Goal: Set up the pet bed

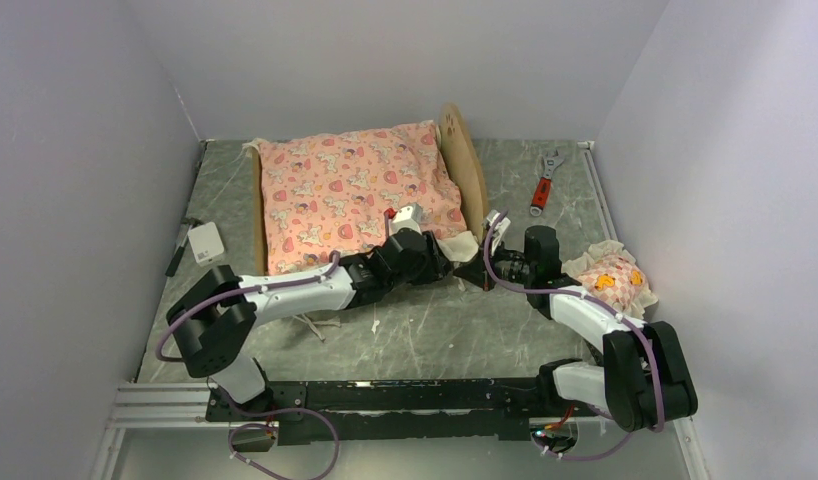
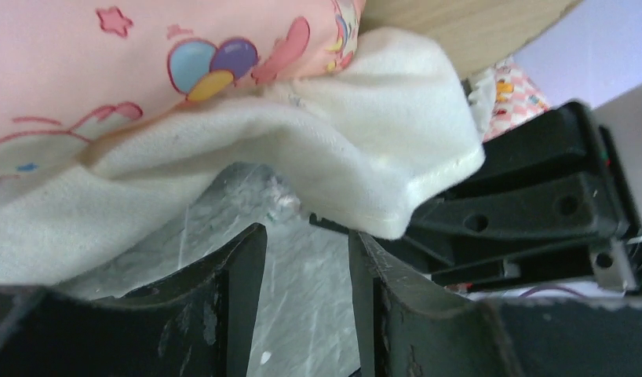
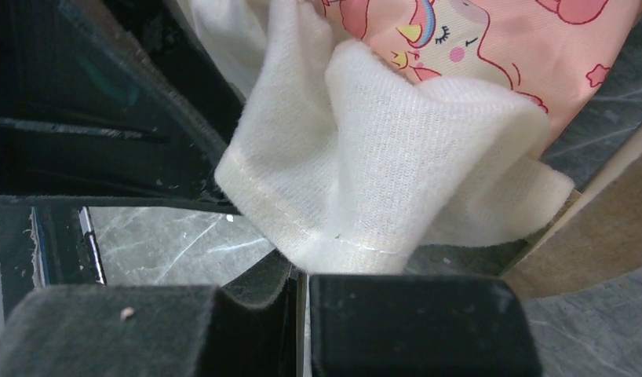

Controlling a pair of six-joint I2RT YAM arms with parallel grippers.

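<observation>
From overhead, the small light-wood pet bed (image 1: pixel 467 160) stood at the far middle of the grey marbled table (image 1: pixel 425 330), rounded headboard upright on the right, low footboard on the left. The pink cartoon-print ruffled mattress (image 1: pixel 350 190) lay over it and hid the base. My two grippers sat nose to nose at the mattress's near right corner, but that view could not tell me how either one stood.

My right wrist camera could: my right gripper (image 3: pixel 302 287) was pinched together on the cream hem of the ruffle, the cloth bunching up from between the pads. My left wrist camera showed my left gripper (image 2: pixel 308 236) with its fingers apart and bare tabletop in the gap. The ruffle was draped just above the tips, and I could not tell whether it touched them.

The overhead view took in the rest — a small frilled pillow (image 1: pixel 613 280) beside my right arm, a red-handled adjustable wrench (image 1: pixel 543 182) at the far right, and a white tag (image 1: pixel 206 242) with a dark-handled hammer (image 1: pixel 175 262) near the left edge.
</observation>
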